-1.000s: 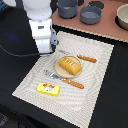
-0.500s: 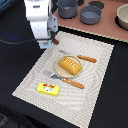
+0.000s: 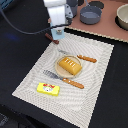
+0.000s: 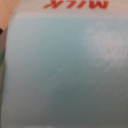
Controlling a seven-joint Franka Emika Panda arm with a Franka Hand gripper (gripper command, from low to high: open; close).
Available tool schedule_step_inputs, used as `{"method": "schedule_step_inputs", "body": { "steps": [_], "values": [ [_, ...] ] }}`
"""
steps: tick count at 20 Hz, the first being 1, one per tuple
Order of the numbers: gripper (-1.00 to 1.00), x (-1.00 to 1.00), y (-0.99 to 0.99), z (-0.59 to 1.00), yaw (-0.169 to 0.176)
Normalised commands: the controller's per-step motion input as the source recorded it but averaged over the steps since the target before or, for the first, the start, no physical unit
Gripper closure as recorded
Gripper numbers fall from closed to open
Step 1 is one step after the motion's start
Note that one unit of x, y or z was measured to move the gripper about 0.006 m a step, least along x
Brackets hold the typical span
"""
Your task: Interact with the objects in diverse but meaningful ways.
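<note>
1. Fingers [image 3: 59,31] of the arm, at the far corner of the placemat [image 3: 100,85] in the exterior view; they are closed upon the light blue carton [image 3: 59,34], which hangs between them just above the mat's edge
2. The same carton [image 4: 65,70] fills the wrist view, pale blue, with red lettering reading "MILK" along one edge; the fingers themselves are not visible there
3. Dark brown sausage [image 3: 50,37] lies on the dark counter [image 3: 20,55], just beside the carton toward the exterior view's left
4. Small plate [image 3: 60,72] at the middle of the mat, holding the orange-brown scored bread loaf [image 3: 69,65]
5. Knife [image 3: 80,56] with an orange handle lies beyond the plate; fork [image 3: 65,80] with an orange handle lies on its near side
6. Yellow rectangular block [image 3: 48,89] rests flat on the mat, near its front edge, well apart from the plate
7. Grey pot [image 3: 90,14] stands on the pinkish surface beyond the mat; its contents cannot be told
8. Pale bowl [image 3: 122,17] at the exterior view's right edge, partly cut off; its contents likewise cannot be told
</note>
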Motion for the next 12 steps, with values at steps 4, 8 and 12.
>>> {"method": "schedule_step_inputs", "body": {
  "steps": [4,8,12],
  "values": [
    [1.0,0.91,0.52,0.12,-0.002],
    [1.0,0.9,0.33,0.01,-0.031],
    [1.0,0.86,0.2,-0.09,-0.059]
  ]
}}
